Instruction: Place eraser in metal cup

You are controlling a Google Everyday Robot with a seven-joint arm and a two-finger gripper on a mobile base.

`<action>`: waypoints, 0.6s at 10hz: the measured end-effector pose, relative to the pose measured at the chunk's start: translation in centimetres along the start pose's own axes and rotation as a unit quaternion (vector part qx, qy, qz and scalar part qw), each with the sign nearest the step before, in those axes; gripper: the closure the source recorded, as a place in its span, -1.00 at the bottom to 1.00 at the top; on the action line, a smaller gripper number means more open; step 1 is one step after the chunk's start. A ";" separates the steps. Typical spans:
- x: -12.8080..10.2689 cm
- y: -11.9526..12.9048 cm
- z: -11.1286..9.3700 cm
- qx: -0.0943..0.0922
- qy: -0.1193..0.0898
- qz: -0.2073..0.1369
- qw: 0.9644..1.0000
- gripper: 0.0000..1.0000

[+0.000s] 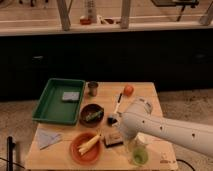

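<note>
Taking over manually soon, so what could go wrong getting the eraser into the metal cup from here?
1. The eraser lies between the orange plate and the clear plastic cup; the gripper, above and just behind the eraser, could knock either coming down.
2. The metal cup looks narrow and stands by the green tray; the eraser may catch its rim and tip it.

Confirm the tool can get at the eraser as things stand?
Probably yes. The tool sits over the table just behind the eraser, with nothing visible between them. The orange plate and clear cup flank the eraser, leaving its top free.
</note>
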 end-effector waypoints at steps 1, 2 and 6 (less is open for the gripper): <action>-0.3 -0.1 0.2 -0.002 -0.008 -0.002 1.000 -0.60; -0.6 -0.3 0.5 -0.006 -0.015 -0.005 1.000 -0.60; -1.3 -0.8 1.6 -0.025 -0.037 -0.002 0.999 -0.60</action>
